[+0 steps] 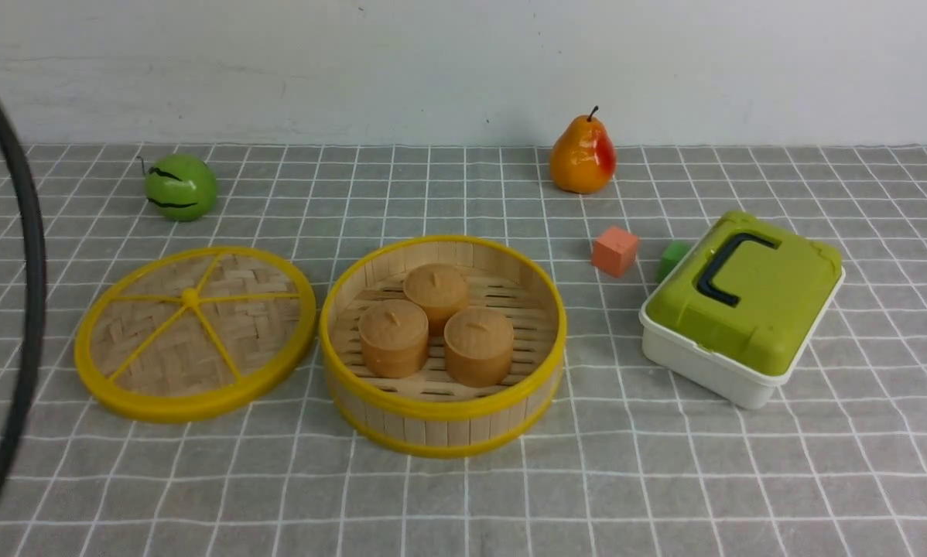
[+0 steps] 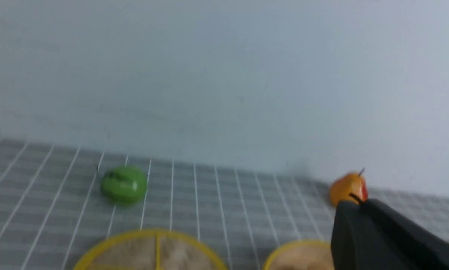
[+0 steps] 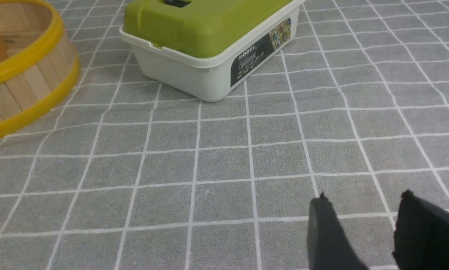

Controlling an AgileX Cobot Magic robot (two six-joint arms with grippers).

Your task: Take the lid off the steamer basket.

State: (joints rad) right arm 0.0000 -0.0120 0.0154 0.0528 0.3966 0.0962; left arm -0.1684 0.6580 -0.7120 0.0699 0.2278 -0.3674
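Note:
The lid (image 1: 194, 333), a woven bamboo disc with a yellow rim and spokes, lies flat on the cloth just left of the steamer basket (image 1: 440, 427). The basket stands open with three brown buns (image 1: 436, 329) inside. Neither gripper shows in the front view. In the blurred left wrist view, my left gripper (image 2: 353, 204) is shut and empty, raised above the table, with the lid (image 2: 149, 251) and basket (image 2: 299, 257) at the picture's edge. My right gripper (image 3: 365, 197) is open and empty over bare cloth, apart from the basket (image 3: 22, 86).
A white box with a green lid (image 1: 742, 298) stands right of the basket. A pink cube (image 1: 614, 251) and a green cube (image 1: 672, 257) lie behind it. A pear (image 1: 582, 155) and a small striped watermelon sit near the back wall. A black cable (image 1: 22, 309) hangs at the left.

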